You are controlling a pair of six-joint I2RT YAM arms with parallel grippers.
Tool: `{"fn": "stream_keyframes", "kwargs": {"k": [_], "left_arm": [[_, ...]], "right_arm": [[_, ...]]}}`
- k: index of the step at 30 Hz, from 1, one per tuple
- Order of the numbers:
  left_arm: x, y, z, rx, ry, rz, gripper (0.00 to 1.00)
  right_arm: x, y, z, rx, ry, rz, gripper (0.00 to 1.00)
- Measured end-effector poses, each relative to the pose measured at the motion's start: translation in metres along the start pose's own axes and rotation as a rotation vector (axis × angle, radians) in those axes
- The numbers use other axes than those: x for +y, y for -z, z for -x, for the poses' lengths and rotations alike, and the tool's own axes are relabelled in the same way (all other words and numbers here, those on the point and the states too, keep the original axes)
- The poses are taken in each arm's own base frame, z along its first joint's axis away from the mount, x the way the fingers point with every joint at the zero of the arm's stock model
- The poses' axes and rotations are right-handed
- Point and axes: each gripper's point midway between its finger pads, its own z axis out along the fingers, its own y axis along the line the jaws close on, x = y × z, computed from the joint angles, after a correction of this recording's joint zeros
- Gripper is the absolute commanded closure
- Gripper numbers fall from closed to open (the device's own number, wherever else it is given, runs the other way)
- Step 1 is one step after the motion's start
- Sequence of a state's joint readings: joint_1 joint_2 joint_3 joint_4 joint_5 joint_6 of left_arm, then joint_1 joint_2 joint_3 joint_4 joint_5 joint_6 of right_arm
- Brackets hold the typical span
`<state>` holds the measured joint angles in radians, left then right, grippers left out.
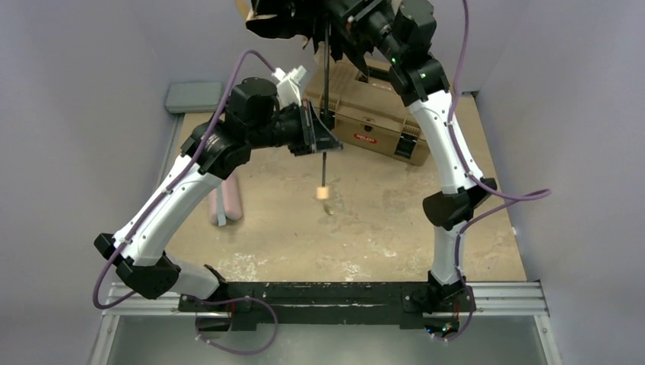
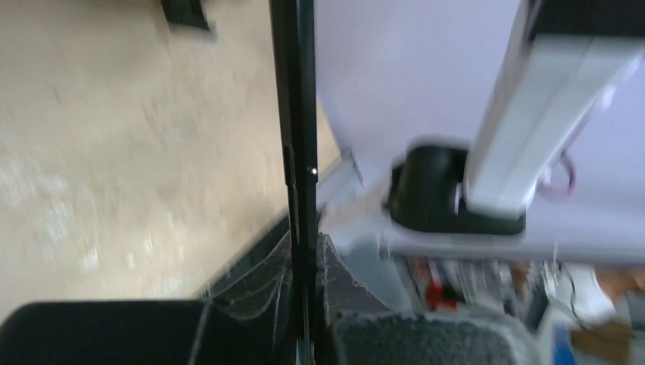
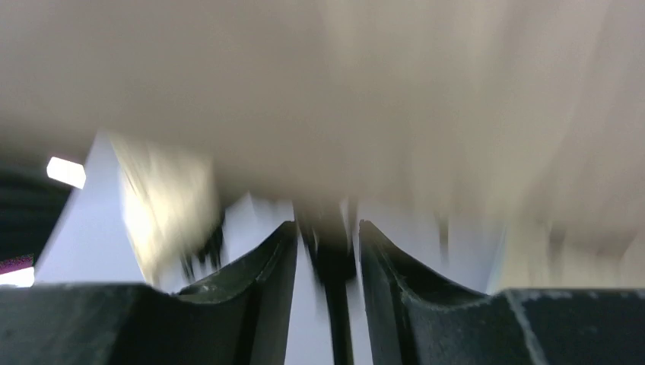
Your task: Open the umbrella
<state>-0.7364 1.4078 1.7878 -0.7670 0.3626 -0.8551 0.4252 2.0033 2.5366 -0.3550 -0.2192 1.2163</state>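
Note:
The umbrella is held slanted above the table, its thin black shaft (image 1: 325,84) pointing to the back and its small cream knob handle (image 1: 323,192) at the bottom. Part of its beige-tan canopy (image 1: 266,17) shows at the top edge. My left gripper (image 1: 323,141) is shut on the shaft partway down; in the left wrist view (image 2: 304,304) the shaft (image 2: 297,137) runs straight up from between the pads. My right gripper (image 1: 332,34) is high up under the canopy. In the blurred right wrist view (image 3: 327,236) its fingertips (image 3: 283,247) are apart on either side of the black runner (image 3: 328,247), with beige fabric (image 3: 342,91) just above.
A tan hard toolbox (image 1: 373,125) stands at the back behind the shaft. A pink oblong pouch (image 1: 227,199) lies on the table under my left arm. A grey pad (image 1: 194,96) sits at the back left corner. My right arm (image 2: 532,99) crosses the left wrist view.

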Motion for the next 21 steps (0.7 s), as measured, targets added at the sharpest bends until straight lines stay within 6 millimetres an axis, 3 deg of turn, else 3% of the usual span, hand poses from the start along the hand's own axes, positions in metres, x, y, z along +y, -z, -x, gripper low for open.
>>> {"fn": "stream_keyframes", "kwargs": {"k": [1, 4, 7, 11, 16, 19, 21], "left_arm": [[0.000, 0.001, -0.003, 0.016, -0.007, -0.004, 1.00], [-0.003, 0.009, -0.044, 0.167, -0.014, -0.004, 1.00], [-0.001, 0.000, -0.042, 0.147, -0.045, 0.006, 1.00], [0.005, -0.005, -0.044, 0.146, -0.061, 0.017, 1.00], [-0.003, 0.000, -0.044, 0.145, -0.062, -0.002, 1.00], [-0.020, 0.011, -0.048, 0.173, -0.023, -0.036, 1.00], [-0.035, 0.018, -0.053, 0.203, 0.026, -0.081, 1.00]], "right_arm": [[0.003, -0.004, 0.010, -0.052, 0.007, 0.018, 0.65], [0.002, -0.013, 0.070, -0.263, 0.042, 0.076, 0.65], [-0.009, -0.010, 0.097, -0.306, 0.051, 0.069, 0.65], [0.005, -0.006, 0.099, -0.321, 0.059, 0.109, 0.65], [0.011, 0.003, 0.098, -0.321, 0.056, 0.108, 0.61], [0.001, 0.014, 0.094, -0.298, 0.041, 0.052, 0.50], [-0.014, 0.026, 0.092, -0.275, 0.029, -0.018, 0.36]]}}
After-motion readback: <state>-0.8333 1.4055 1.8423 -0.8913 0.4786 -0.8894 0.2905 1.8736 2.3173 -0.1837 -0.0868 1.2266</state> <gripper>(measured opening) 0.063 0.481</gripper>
